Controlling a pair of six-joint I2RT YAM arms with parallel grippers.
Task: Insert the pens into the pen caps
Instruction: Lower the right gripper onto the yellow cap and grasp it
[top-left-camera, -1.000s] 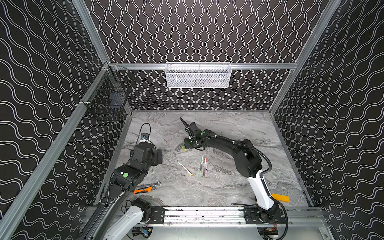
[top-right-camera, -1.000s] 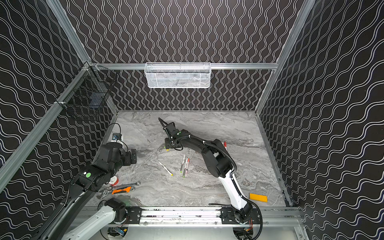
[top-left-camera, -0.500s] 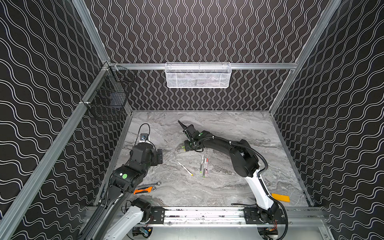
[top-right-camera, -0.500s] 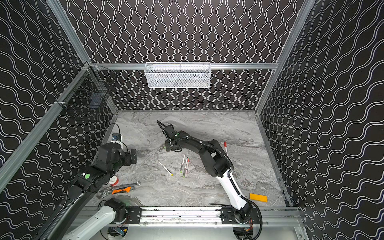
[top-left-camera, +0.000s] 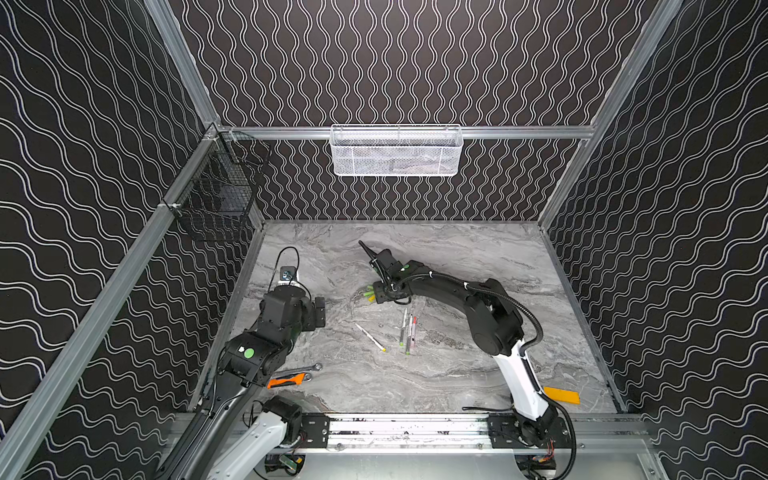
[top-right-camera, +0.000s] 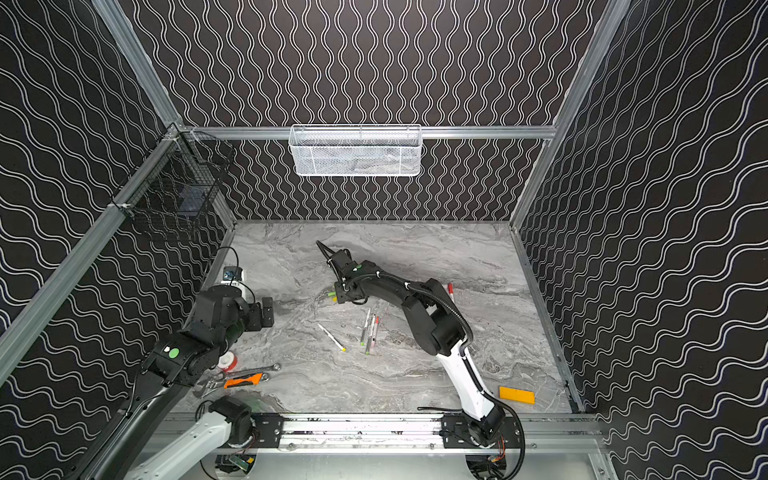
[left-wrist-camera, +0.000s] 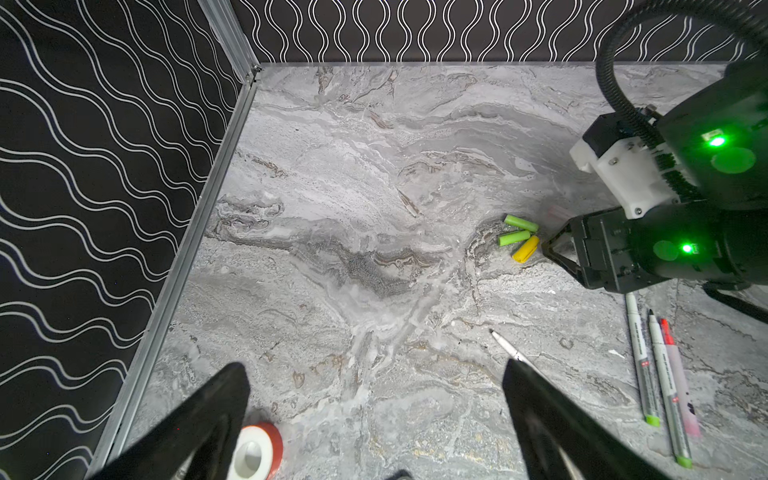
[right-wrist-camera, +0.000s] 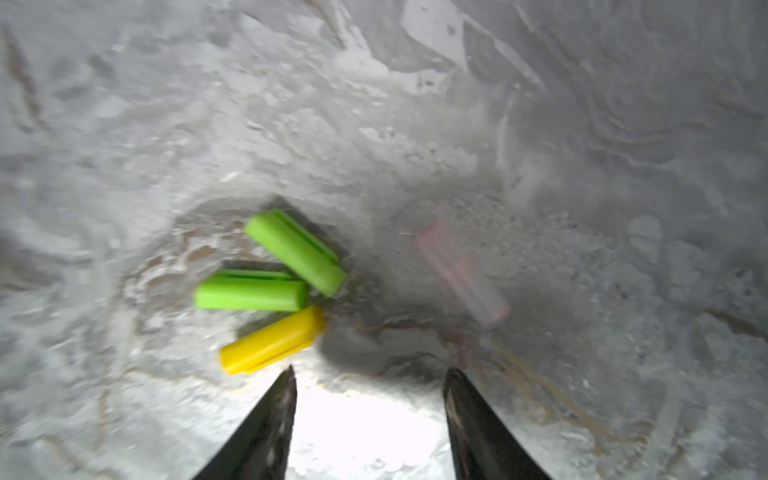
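While the right gripper (right-wrist-camera: 370, 372) is poised low over the marble tabletop (right-wrist-camera: 124, 124), its jaws are seen parted with nothing between them. Just ahead of one fingertip a yellow cap (right-wrist-camera: 272, 340) is clustered with a green cap (right-wrist-camera: 251, 293) and a second green cap (right-wrist-camera: 297, 251). A blurred pink cap (right-wrist-camera: 461, 272) is seen ahead of the opposite fingertip. Three pens (left-wrist-camera: 664, 374) are laid side by side on the near side of this gripper. A fourth pen (left-wrist-camera: 505, 343) is found beside the left gripper (left-wrist-camera: 374, 365), whose jaws are spread wide and empty.

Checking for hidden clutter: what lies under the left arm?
A tape roll, silver wrench and orange-handled tool poke out from beneath the left arm; their covered parts, and anything else below, are hidden.
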